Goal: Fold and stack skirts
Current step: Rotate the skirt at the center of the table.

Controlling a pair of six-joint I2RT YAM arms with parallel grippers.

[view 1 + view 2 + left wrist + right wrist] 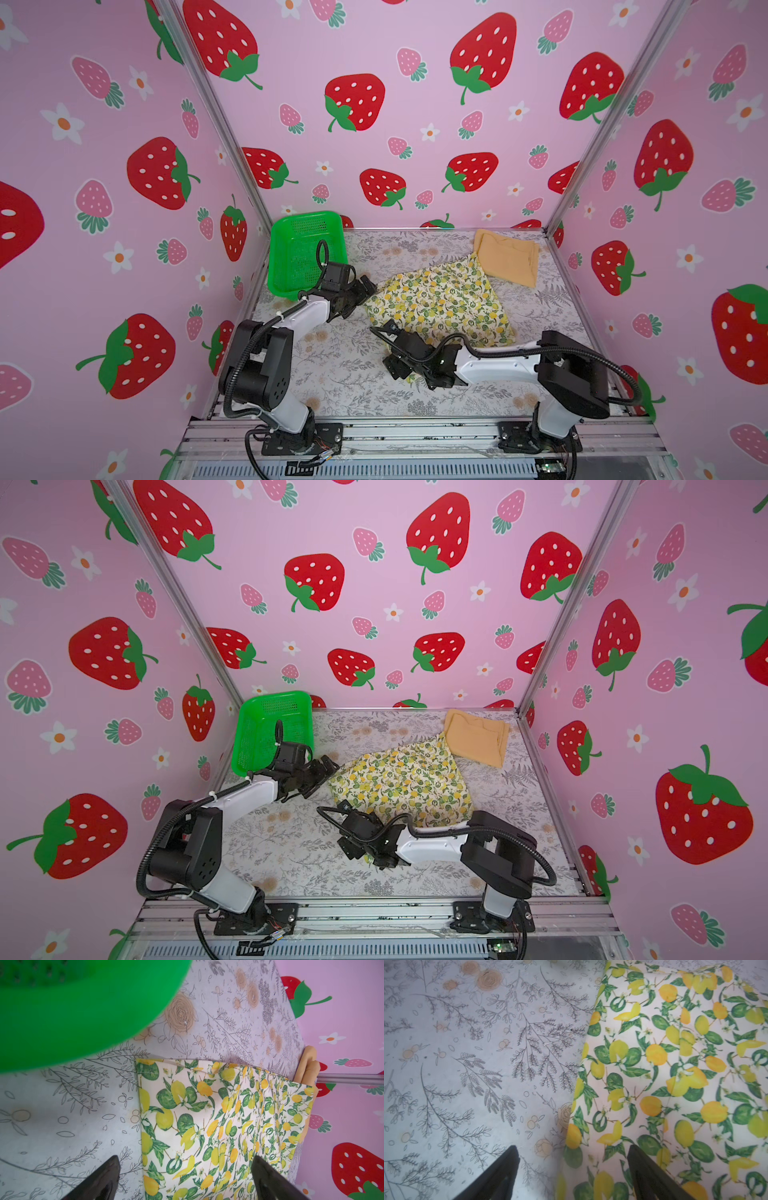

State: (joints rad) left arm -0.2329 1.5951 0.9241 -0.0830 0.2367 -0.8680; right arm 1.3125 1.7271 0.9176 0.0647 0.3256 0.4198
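Bright green mesh basket sits in the far left corner of the table and looks tipped up a bit toward the wall. The tabletop has a pale cover with grey sprigs and peachy roses drawn on it. The walls are pink with big red strawberries and little white flowers. Silver metal posts run up the corners, and there's a slotted rail along the near edge.

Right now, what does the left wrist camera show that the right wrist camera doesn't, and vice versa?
Left wrist only: the green basket, an edge of the mustard skirt, the strawberry wall and the left pincer, open. Right wrist only: the right pincer, open. Both: the lemon skirt on the floral table, its edge lying inside each pincer's gap.
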